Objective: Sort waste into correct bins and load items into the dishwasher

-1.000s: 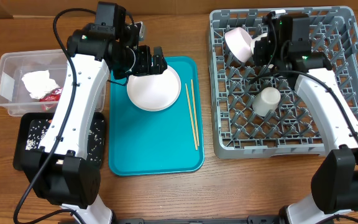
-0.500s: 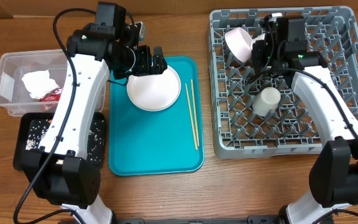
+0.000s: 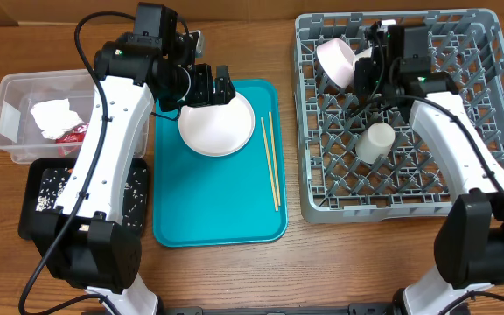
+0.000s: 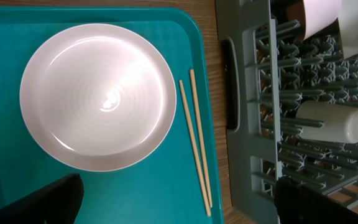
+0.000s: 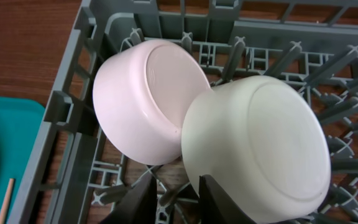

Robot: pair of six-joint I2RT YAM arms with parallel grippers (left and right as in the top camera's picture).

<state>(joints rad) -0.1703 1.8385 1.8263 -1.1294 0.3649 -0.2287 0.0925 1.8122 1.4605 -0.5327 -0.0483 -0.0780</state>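
A white plate point(image 3: 217, 127) and a pair of chopsticks point(image 3: 272, 162) lie on the teal tray point(image 3: 217, 210). My left gripper point(image 3: 210, 87) hovers over the plate's far edge, wide open and empty. In the left wrist view point(image 4: 179, 208) the plate point(image 4: 98, 96) and chopsticks point(image 4: 197, 149) lie below it. The grey rack point(image 3: 392, 201) holds a pinkish-white bowl point(image 3: 338, 61), a cream bowl point(image 3: 367, 54) and a cup point(image 3: 376, 142) on its side. My right gripper point(image 3: 373, 70) is part open and empty beside the cream bowl, which leans on the other bowl point(image 5: 151, 99).
A clear tub point(image 3: 11, 105) at the far left holds white tissue point(image 3: 55, 115) and a red wrapper point(image 3: 75, 133). A black tray point(image 3: 42, 197) with white rice bits sits in front of it, partly under my left arm. Bare wood separates tray and rack.
My right arm has lowered slightly towards the bowls at the rack's far left. The left arm, plate and chopsticks have not moved.
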